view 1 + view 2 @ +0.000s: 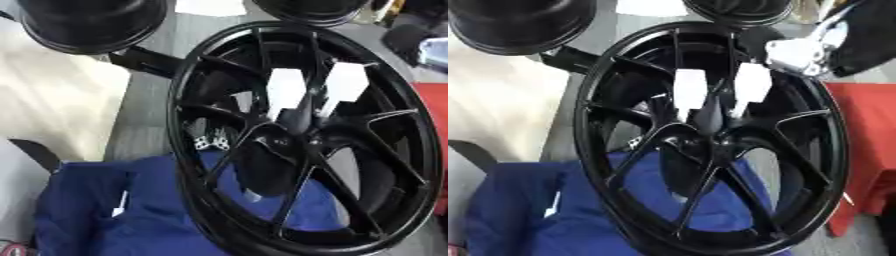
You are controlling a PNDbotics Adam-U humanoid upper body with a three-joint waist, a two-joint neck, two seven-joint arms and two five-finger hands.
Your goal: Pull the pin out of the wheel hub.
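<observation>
A black multi-spoke wheel hub (pixel 302 135) stands tilted on its rim and fills the middle of both views. Two white pins stick up side by side from its centre, the left pin (pixel 285 90) and the right pin (pixel 344 85). My right hand (pixel 802 54) comes in from the upper right of the right eye view. It shows as a silver-white part on a black arm, hanging over the wheel's upper right rim, a little right of the right pin and apart from it. My left hand shows through the wheel's left spokes.
A blue cloth (pixel 105 210) lies under the wheel's lower left. A red cloth (pixel 868 135) lies at the right. Two more black wheels (pixel 87 22) (pixel 737 10) stand at the back, with a white sheet (pixel 210 7) between them. A cream surface (pixel 52 105) lies at the left.
</observation>
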